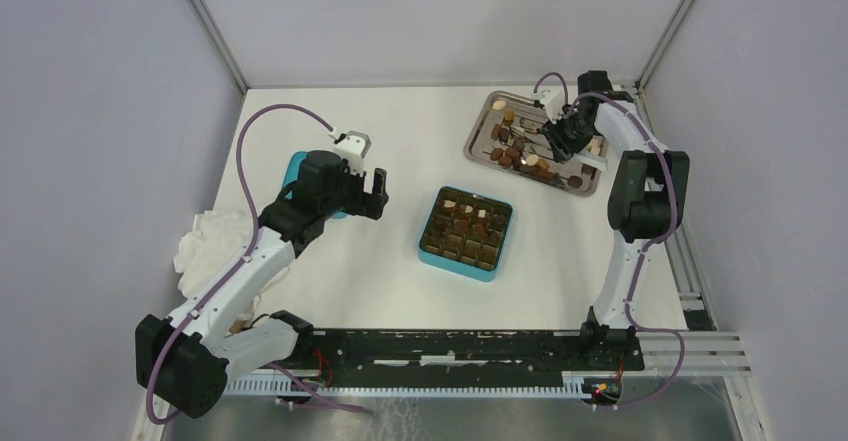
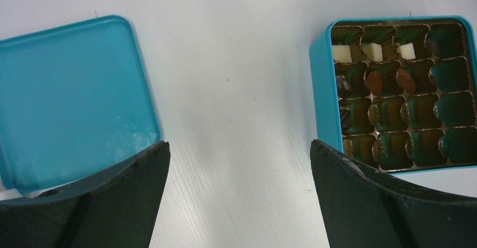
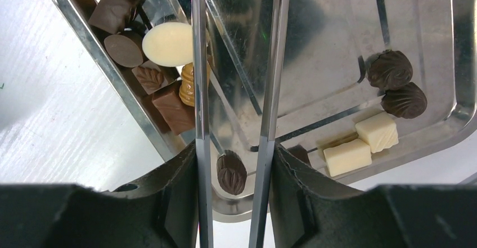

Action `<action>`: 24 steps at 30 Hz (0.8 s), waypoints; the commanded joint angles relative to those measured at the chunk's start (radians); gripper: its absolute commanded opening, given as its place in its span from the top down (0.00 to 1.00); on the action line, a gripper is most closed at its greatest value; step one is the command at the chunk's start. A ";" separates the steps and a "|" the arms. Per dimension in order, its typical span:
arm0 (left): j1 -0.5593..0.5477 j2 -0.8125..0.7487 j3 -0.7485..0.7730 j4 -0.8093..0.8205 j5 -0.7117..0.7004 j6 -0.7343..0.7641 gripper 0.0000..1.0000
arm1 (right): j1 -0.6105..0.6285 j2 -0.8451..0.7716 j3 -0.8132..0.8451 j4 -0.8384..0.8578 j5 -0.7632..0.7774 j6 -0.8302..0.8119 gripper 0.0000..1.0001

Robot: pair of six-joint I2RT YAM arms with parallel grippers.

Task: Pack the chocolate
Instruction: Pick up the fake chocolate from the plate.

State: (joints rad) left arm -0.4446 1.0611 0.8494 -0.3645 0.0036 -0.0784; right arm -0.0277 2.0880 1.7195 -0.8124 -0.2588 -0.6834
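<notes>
White worktop (image 1: 400,131) carries a teal box (image 1: 466,232) with a few cells filled, most chocolate (image 3: 169,44) lying on the steel tray (image 3: 332,51) beyond and right of that box, where the right pincer (image 3: 235,152) clenches metal tweezers (image 3: 198,90), while the left pincer (image 2: 237,152) hangs released wide just left of the box, by its lid (image 2: 67,90).

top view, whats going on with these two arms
The robot is packing chocolates into a teal box. The right gripper is clamped on long metal tweezers over the steel tray of loose pieces at the far right. The left gripper hangs open and empty above the table, between the box and its lid. The box is only partly filled: some white and brown pieces are in, and many cells are empty.
</notes>
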 commanded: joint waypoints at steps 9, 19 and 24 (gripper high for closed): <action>0.004 -0.013 0.013 0.033 0.012 0.045 0.01 | 0.004 0.013 0.071 0.030 0.004 0.043 0.66; 0.005 -0.012 0.013 0.034 0.021 0.045 0.01 | -0.012 -0.130 -0.054 0.121 -0.018 0.066 0.96; 0.010 -0.016 0.008 0.050 0.089 0.039 0.01 | -0.023 -0.252 -0.187 0.184 -0.065 0.075 1.00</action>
State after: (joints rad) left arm -0.4442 1.0611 0.8494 -0.3641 0.0200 -0.0780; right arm -0.0383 1.9816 1.6012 -0.7250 -0.2714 -0.6304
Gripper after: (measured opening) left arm 0.989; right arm 0.429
